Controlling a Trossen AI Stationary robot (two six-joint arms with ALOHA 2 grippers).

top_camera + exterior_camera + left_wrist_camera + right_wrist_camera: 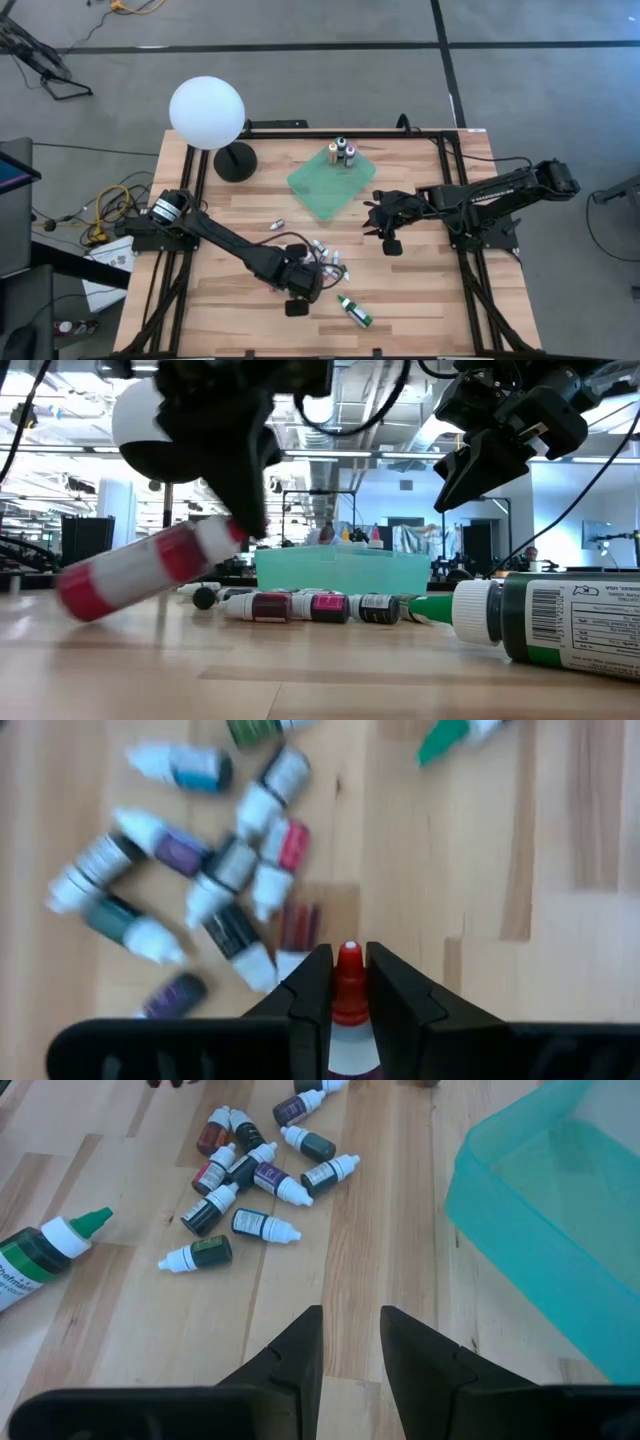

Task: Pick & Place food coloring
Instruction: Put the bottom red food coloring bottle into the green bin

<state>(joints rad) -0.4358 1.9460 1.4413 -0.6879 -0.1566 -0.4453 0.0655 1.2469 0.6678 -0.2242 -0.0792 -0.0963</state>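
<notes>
Several small food coloring bottles lie on their sides in a pile (220, 870) (250, 1180) (325, 262) on the wooden table. My left gripper (347, 955) (297, 292) is near the pile's near-left side, shut on a red-and-white bottle (140, 570). My right gripper (350, 1320) (385, 238) hangs open above bare table, between the pile and a teal tray (540, 1210) (320, 190). A few bottles (342, 152) stand upright in the tray's far corner. One stray bottle (275, 224) lies on the table left of the pile. My left gripper pinches the red-and-white bottle between its two fingers. The bottle's red tip (347, 962) pokes out between the fingertips. In the low view the bottle is tilted, its lower end (70, 595) down toward the table's left; whether that end touches the wood, I cannot tell.
A larger green bottle with a green tip (355, 311) (560, 620) lies on its side near the table's near edge. A white globe lamp (207, 113) on a black base (235, 160) stands at the far left. Bare wood lies right of the pile.
</notes>
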